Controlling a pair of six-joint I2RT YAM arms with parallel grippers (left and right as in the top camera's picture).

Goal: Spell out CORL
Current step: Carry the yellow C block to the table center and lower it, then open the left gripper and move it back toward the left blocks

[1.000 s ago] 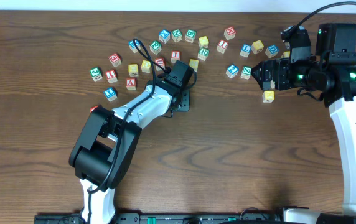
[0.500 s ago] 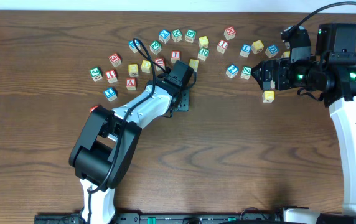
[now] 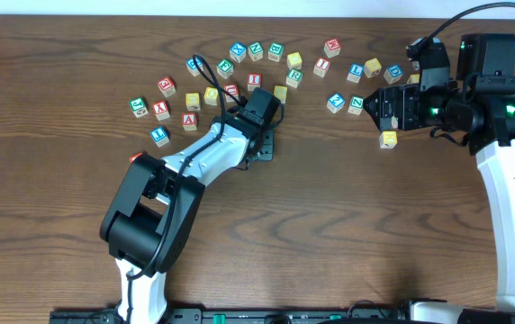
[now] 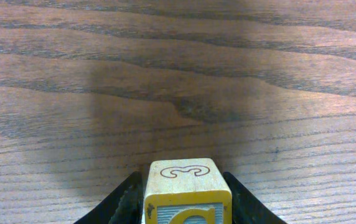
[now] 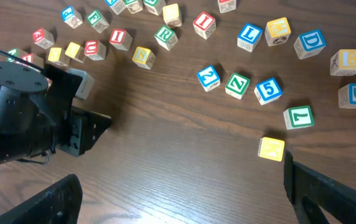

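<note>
Yellow-faced cube [image 4: 180, 177] pinched by left gripper [image 4: 184, 199] over wooden table [image 4: 165, 74], right gripper [image 5: 179, 168] spread wide, held nothing, hovered beside scattered letter cubes [image 5: 237, 84].

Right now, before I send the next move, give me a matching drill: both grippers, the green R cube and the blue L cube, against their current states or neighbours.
Things:
1. left gripper
2. right gripper
3. green R cube
4. blue L cube

States:
A. loose on the table, beside a yellow cube
B. open, holding nothing
C. loose on the table, beside a red I cube
D. shut on a yellow-faced cube

Pairs: 1-D, 2-B, 3-C, 4-A
</note>
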